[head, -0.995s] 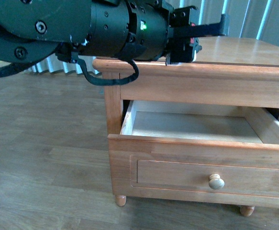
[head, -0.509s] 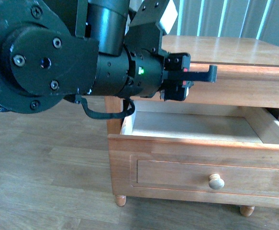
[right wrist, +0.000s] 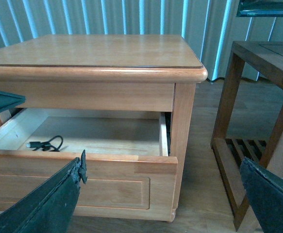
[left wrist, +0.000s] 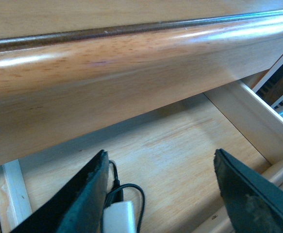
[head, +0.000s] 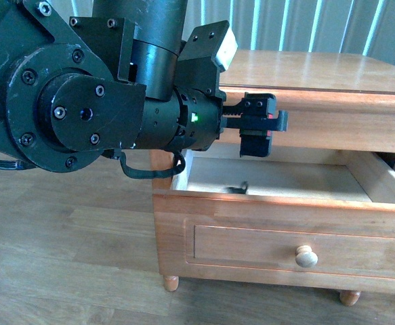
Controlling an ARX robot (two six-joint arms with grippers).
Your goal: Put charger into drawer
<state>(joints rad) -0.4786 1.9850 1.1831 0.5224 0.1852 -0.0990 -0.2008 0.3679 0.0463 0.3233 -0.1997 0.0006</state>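
The honey-coloured drawer (head: 265, 233) with a round pale knob (head: 306, 256) stands pulled open, and its pale floor shows. The white charger (left wrist: 118, 219) lies on the drawer floor with its black cable (left wrist: 140, 201) looped beside it. A bit of the cable shows in the front view (head: 241, 186) and in the right wrist view (right wrist: 46, 144). My left gripper (head: 261, 128) hangs open and empty just above the drawer's left part. In the left wrist view the left gripper (left wrist: 160, 162) has the charger beside one finger (left wrist: 90, 194). My right gripper (right wrist: 161, 167) is open and empty, in front of the drawer.
The cabinet top (head: 319, 71) overhangs the drawer close above my left gripper. A dark wooden side table (right wrist: 258, 97) stands on the cabinet's other side. Wooden floor (head: 68, 237) surrounds the cabinet, and vertical blinds (right wrist: 107, 17) hang behind it.
My left arm came down from the cabinet top to the open drawer. The gripper opened and the charger now lies in the drawer.
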